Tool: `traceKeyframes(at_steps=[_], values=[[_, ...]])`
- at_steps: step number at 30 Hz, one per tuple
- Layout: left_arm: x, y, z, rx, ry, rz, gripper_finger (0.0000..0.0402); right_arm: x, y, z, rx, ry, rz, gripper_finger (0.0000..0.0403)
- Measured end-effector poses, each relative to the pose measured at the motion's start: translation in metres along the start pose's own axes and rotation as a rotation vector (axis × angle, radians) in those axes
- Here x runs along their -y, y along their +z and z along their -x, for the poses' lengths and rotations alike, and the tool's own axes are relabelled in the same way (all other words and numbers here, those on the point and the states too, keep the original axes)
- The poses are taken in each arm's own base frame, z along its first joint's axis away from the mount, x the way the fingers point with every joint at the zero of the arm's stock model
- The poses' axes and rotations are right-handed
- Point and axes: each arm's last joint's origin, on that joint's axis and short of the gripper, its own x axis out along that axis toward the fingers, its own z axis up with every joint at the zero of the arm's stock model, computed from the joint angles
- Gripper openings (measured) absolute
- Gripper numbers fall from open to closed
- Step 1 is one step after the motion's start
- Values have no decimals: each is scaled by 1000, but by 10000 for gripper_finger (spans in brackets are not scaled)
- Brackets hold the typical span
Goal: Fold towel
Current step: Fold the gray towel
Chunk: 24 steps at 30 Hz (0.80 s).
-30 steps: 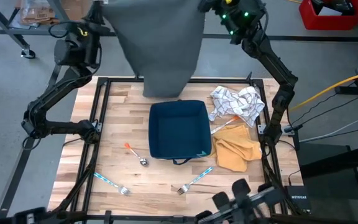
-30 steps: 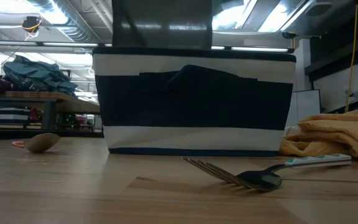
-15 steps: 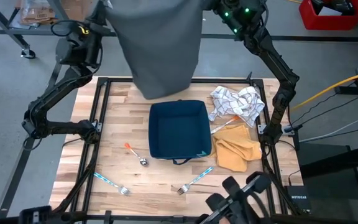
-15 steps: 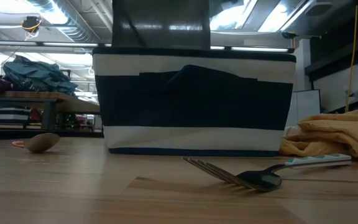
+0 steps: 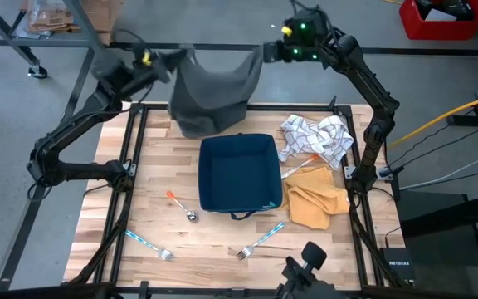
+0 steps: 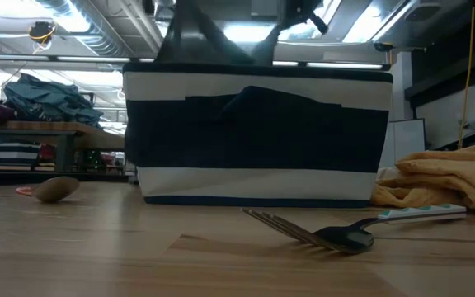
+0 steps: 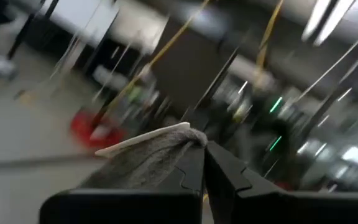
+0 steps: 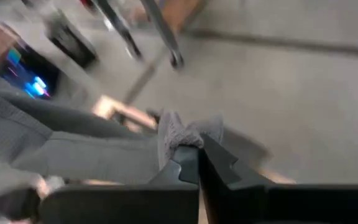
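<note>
Grey towel [image 5: 214,87]: matt, nubby cloth. Table [image 5: 152,178]: pale butcher-block wood. Navy basket [image 5: 237,173]: fabric. Fork [image 6: 336,233]: shiny metal.

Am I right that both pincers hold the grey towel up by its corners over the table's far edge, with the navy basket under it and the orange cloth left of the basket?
One detail is wrong. In the high view the orange cloth lies right of the navy basket, not left. The rest stands: the left pincer and right pincer each pinch a corner of the grey towel.
</note>
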Motion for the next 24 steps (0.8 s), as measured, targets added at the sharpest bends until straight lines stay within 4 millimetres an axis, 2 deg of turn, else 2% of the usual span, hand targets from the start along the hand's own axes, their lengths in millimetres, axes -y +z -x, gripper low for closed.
traceKeyframes(at_steps=[4, 8, 18, 24], values=[[-7, -21, 0, -183, 99, -54, 0, 3, -17, -13, -156, -72, 7, 1], [-9, -38, 3, -327, 166, -82, 0, 0, -35, -36, -285, -111, 25, 1], [-13, -86, 18, -664, 308, -154, 0, -23, -98, -107, -608, -183, 151, 1], [-19, -122, 23, -795, 324, -135, 0, -35, -133, -139, -727, -206, 213, 1]])
